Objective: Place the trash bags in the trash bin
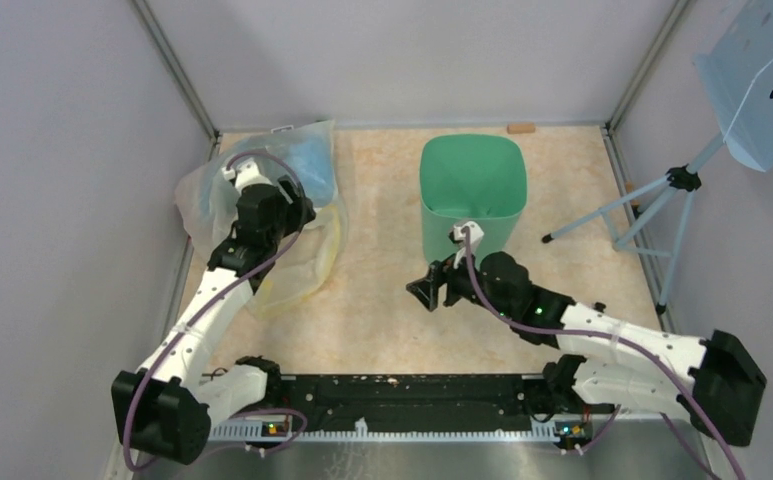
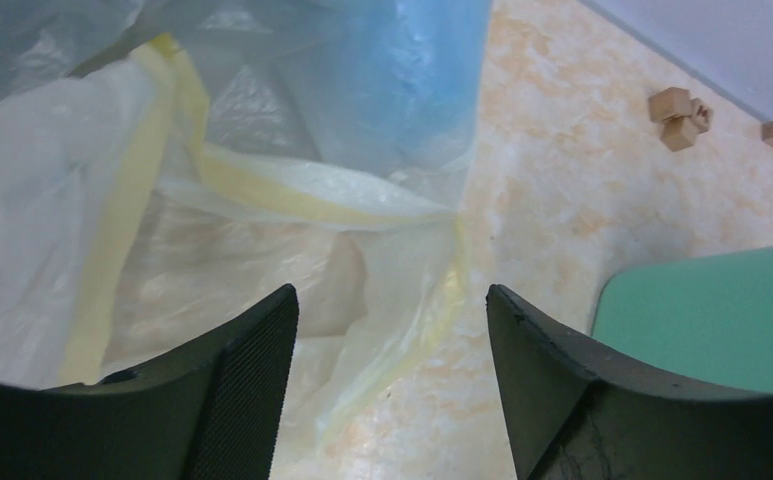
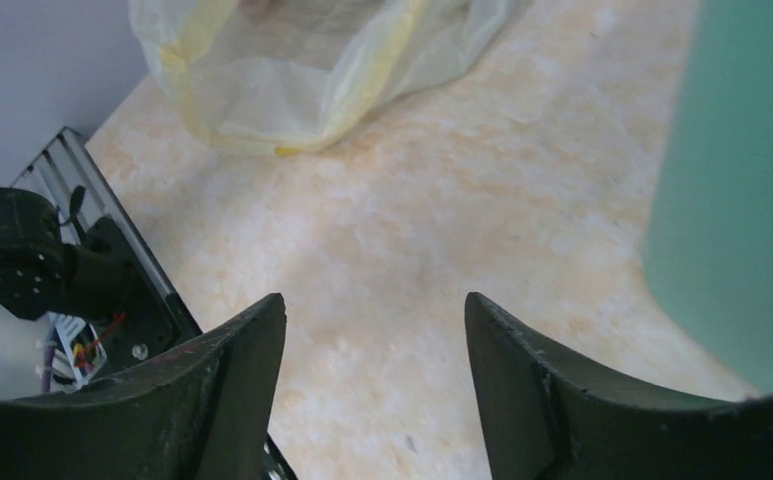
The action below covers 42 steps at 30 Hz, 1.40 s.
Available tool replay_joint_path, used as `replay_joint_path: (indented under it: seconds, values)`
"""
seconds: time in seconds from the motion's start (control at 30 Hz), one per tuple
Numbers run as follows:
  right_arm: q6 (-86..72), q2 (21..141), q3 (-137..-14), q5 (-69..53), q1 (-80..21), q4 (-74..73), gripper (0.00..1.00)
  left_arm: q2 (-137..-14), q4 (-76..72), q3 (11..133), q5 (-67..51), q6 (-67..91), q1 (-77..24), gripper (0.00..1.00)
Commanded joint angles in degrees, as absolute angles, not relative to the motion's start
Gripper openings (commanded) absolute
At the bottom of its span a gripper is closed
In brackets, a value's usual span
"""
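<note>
- A beige marbled table [image 1: 382, 300] is enclosed by grey walls [image 1: 62, 150].
- The trash bin [image 1: 472, 190] is set at 12 o'clock, the trash bags [image 1: 312, 165] at 10.
- The left gripper [image 2: 392, 295] and right gripper [image 3: 374, 300] are spread wide, nothing gripped.

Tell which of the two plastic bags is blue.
The one farthest back, the trash bag; the clear sack in front of it has yellowish bands.

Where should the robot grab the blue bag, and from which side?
Probably a crinkled fold at the near edge of the blue bag, pinched from above by the open left gripper hanging just short of it. The bag lies limp and low, so a raised fold is all the gripper can close on. Steer clear of the clear sack crowding it.
</note>
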<state>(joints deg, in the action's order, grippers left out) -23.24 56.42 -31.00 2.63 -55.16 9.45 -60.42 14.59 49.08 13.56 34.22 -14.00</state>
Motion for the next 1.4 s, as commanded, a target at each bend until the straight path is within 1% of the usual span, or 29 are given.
replay_joint_path:
  seconds: [0.0, 0.13, 0.27, 0.37, 0.5, 0.63, 0.77, 0.9, 0.93, 1.0, 1.03, 1.1, 1.2, 1.3, 1.37]
  values:
    - [-21.3, 68.0, -40.8, 9.2, -61.5, 20.2, 0.62, -56.0, 19.8, 48.4, 15.0, 33.7, -12.2, 0.73]
    - [-19.7, 79.9, -52.3, 10.3, -63.2, 17.9, 0.59, -53.6, 25.5, 49.7, 18.9, 35.7, -9.8, 0.67]
    - [-18.4, 89.7, -62.7, 13.9, -63.2, 13.2, 0.55, -48.2, 25.0, 47.6, 16.6, 36.5, -4.6, 0.64]
    - [-18.0, 97.2, -72.0, 17.8, -63.1, 7.3, 0.55, -46.9, 25.8, 47.2, 15.0, 36.1, -2.3, 0.64]
    - [-20.5, 106.4, -82.2, 18.1, -61.3, 2.0, 0.56, -46.9, 27.0, 47.4, 14.3, 35.2, -1.3, 0.66]
    - [-23.5, 112.8, -89.0, 14.8, -58.3, 0.2, 0.56, -47.2, 27.1, 47.8, 13.7, 33.3, -1.2, 0.67]
    - [-24.8, 118.7, -95.5, 14.7, -55.7, -4.1, 0.58, -46.8, 27.4, 48.3, 14.1, 31.0, -1.2, 0.68]
    - [-23.9, 123.2, -98.5, 12.8, -53.7, -2.4, 0.58, -45.0, 25.2, 48.1, 14.3, 27.0, -1.2, 0.7]
    - [-23.5, 124.4, -99.7, 11.9, -53.4, -2.4, 0.56, -45.1, 25.1, 48.3, 14.2, 26.2, -1.2, 0.7]
    - [-22.4, 126.6, -102.2, 10.1, -53.1, -2.8, 0.53, -45.6, 25.0, 48.8, 13.7, 24.3, -1.2, 0.7]
    - [-21.9, 127.5, -103.2, 9.7, -53.0, -3.1, 0.5, -46.0, 24.8, 48.9, 13.1, 22.8, -1.2, 0.72]
    - [-20.7, 128.4, -105.2, 8.5, -52.9, -4.0, 0.34, -47.2, 24.6, 49.3, 10.5, 18.9, -1.2, 0.77]
    - [-19.3, 127.3, -106.4, 8.3, -52.9, -5.8, 0.0, -49.4, 25.0, 50.5, 8.6, 13.8, -1.1, 0.86]
    - [-18.6, 122.1, -102.7, 9.3, -53.0, -5.2, 0.0, -50.5, 23.8, 51.1, 7.5, 10.2, -1.2, 0.92]
    - [-18.8, 117.3, -98.0, 10.1, -53.0, -3.5, 0.0, -50.6, 21.4, 50.8, 2.5, 6.4, -1.1, 0.92]
